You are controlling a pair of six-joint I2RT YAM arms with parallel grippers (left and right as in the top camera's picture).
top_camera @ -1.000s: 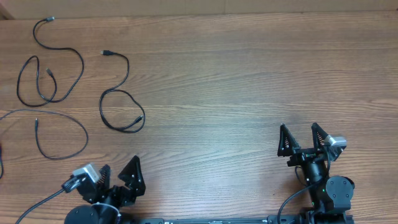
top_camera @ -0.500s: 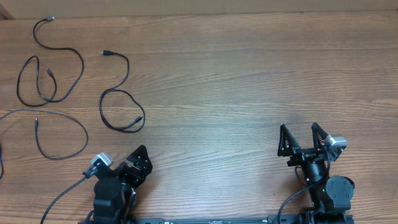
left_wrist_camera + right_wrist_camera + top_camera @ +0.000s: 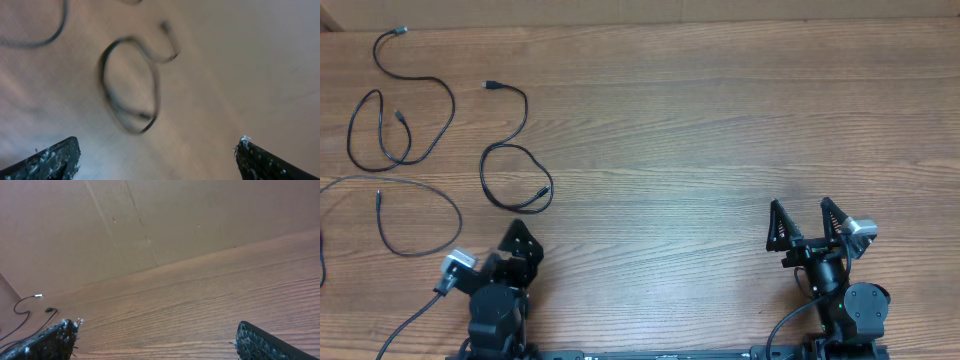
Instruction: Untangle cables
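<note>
Three thin black cables lie apart at the table's left: one winding cable [image 3: 451, 110] at the far back left, a looped cable [image 3: 525, 115] beside it, and a wide loop [image 3: 460, 215] running off the left edge. My left gripper [image 3: 508, 248] is open and empty near the front edge, just right of the wide loop. In the blurred left wrist view, the looped cable [image 3: 104, 75] lies ahead of the open left gripper [image 3: 157, 145]. My right gripper [image 3: 801, 207] stands open at the front right with nothing between its fingers. The right gripper [image 3: 157, 325] faces bare wood.
A cable plug end [image 3: 37, 296] shows far off at the left of the right wrist view. A brown cardboard wall [image 3: 175, 220] runs along the back of the wooden table [image 3: 720, 130].
My left arm has swung at the front edge, turning its gripper first right and then back toward the cables. The right arm and the cables have not moved.
</note>
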